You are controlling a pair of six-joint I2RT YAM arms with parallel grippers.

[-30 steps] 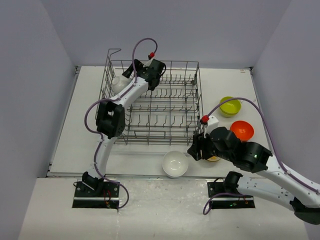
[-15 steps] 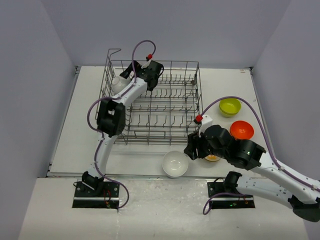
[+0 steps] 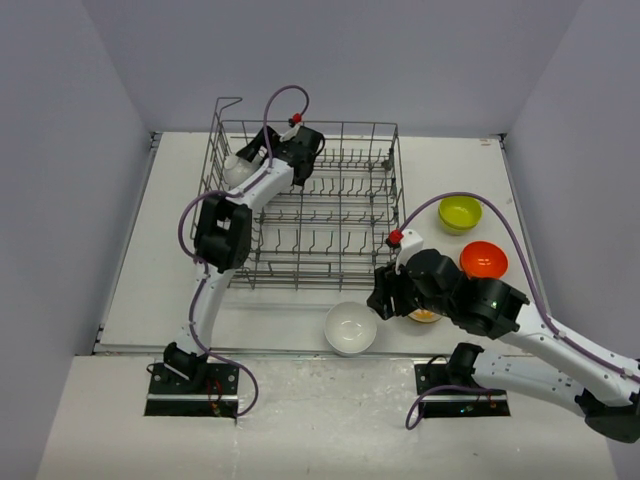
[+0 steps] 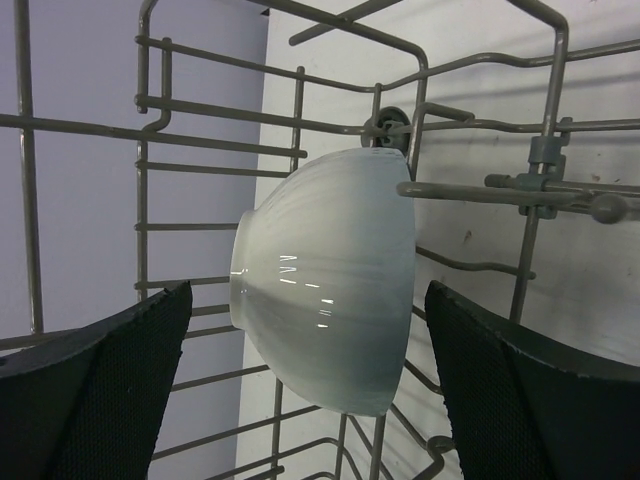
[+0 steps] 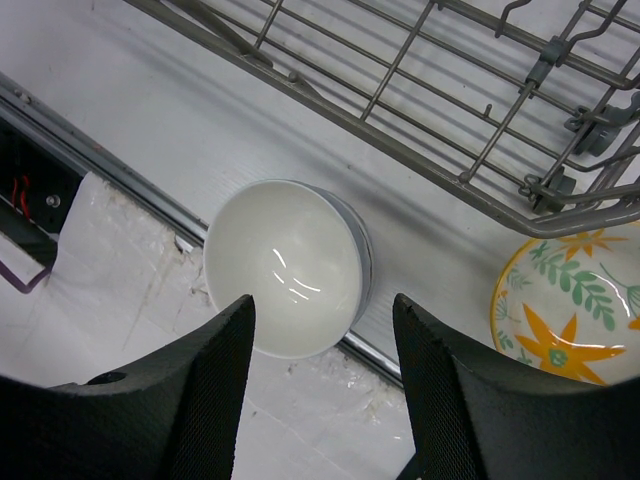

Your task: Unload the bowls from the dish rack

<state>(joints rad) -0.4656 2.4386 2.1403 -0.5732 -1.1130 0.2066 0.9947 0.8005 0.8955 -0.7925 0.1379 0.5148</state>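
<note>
The grey wire dish rack (image 3: 320, 215) fills the middle of the table. One white bowl (image 3: 238, 168) stands on edge in its back left corner, and it shows large in the left wrist view (image 4: 330, 290). My left gripper (image 4: 308, 300) is open, with a finger on each side of this bowl and a gap on both sides. A second white bowl (image 3: 351, 327) sits upright at the table's front edge, in front of the rack. My right gripper (image 5: 322, 305) hovers open above it (image 5: 285, 265), holding nothing.
A cream floral bowl (image 5: 570, 310) sits right of the white one, mostly under my right arm in the top view. A yellow-green bowl (image 3: 459, 212) and an orange bowl (image 3: 483, 259) rest on the table right of the rack. The rack's front wires (image 5: 450, 110) run just beyond the right gripper.
My right arm has shifted slightly left, toward the front white bowl. My left gripper has edged left, closer around the bowl in the rack.
</note>
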